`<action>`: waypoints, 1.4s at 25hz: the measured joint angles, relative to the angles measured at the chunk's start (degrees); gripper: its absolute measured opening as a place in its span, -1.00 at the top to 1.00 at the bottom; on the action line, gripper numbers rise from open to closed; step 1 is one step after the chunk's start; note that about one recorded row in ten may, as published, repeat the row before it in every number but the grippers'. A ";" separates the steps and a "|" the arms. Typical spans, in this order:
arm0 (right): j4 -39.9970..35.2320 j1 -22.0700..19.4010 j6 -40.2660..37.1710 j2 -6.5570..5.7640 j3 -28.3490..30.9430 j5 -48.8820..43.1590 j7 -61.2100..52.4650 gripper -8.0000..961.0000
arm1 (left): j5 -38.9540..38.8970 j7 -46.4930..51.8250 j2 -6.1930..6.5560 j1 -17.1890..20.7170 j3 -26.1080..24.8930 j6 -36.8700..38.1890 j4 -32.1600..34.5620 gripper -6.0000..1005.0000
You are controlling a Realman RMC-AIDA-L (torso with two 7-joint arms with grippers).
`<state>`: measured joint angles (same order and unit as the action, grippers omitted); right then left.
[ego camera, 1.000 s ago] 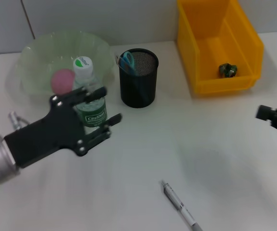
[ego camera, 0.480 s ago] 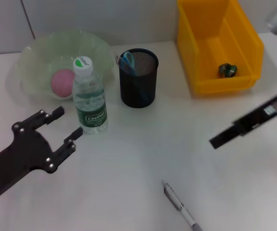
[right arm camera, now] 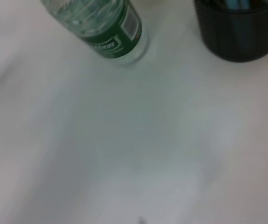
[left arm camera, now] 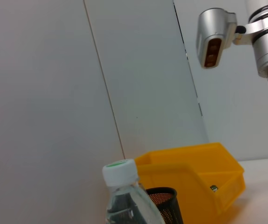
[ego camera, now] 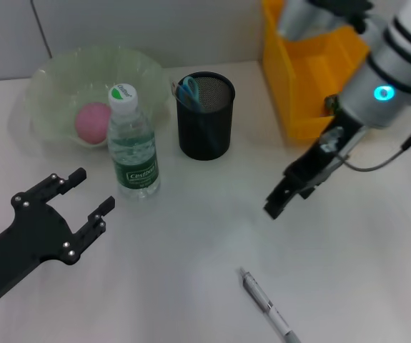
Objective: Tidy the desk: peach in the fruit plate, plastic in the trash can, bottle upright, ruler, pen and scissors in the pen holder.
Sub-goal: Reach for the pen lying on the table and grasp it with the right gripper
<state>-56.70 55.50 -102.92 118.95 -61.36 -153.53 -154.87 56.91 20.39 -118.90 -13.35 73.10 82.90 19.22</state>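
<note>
Left tool [ego camera: 85,194] fingers spread, empty, bottle [ego camera: 132,143] upright just beyond it, right tool [ego camera: 279,202] above pen [ego camera: 266,305], grip state unclear

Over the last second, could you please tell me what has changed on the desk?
The left end effector drew back toward the robot, open. The right end effector swung in from the right edge toward the desk's middle. Bottle, peach, pen holder and pen stayed put.

Pen [ego camera: 266,304]: bare desk [ego camera: 191,236] w/ clear approach.
</note>
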 joint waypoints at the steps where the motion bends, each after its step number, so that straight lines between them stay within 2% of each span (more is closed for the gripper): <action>1: 1.26 1.07 0.12 0.16 -0.33 0.15 -0.50 -0.46 | -0.10 -0.03 -0.03 -0.18 -0.03 -0.10 -0.20 -0.10; 3: 3.58 2.61 0.55 0.44 -1.03 0.65 -1.64 -0.61 | -0.49 -0.37 -0.07 -0.56 -0.13 -0.21 -1.03 -0.10; 6: 4.69 3.25 1.79 0.59 -5.39 1.79 -4.89 -0.60 | -2.78 -1.81 -0.02 -0.92 -0.30 -0.20 -3.15 -0.10; 12: 1.18 1.71 1.89 0.66 -14.59 5.18 -10.96 -0.60 | -3.78 -0.07 0.63 -0.56 0.32 2.49 -5.63 -0.10; 18: 0.47 0.26 3.25 0.91 -20.35 8.70 -14.07 -0.60 | 6.53 7.64 2.83 -1.20 1.24 6.46 -4.90 -0.11; 23: 1.25 -0.03 3.94 0.93 -21.39 10.46 -14.41 -0.60 | 13.57 14.57 3.47 -1.62 0.78 4.58 -1.89 -0.12; 27: 3.22 0.29 5.16 0.93 -22.46 11.52 -14.59 -0.60 | 15.14 15.65 3.44 -1.81 0.77 3.73 -0.94 -0.46; 28: 3.71 0.52 5.39 0.93 -22.50 11.76 -14.63 -0.60 | 18.76 17.75 3.20 -2.23 0.71 2.36 0.90 -0.54; 35: 7.70 2.69 7.05 0.93 -23.74 11.86 -14.73 -0.60 | 23.01 21.06 3.01 -2.71 0.80 1.42 4.09 -0.66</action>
<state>-49.01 58.19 -95.87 119.88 -85.11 -141.67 -169.60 79.91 41.46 -115.89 -16.06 73.90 84.32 23.30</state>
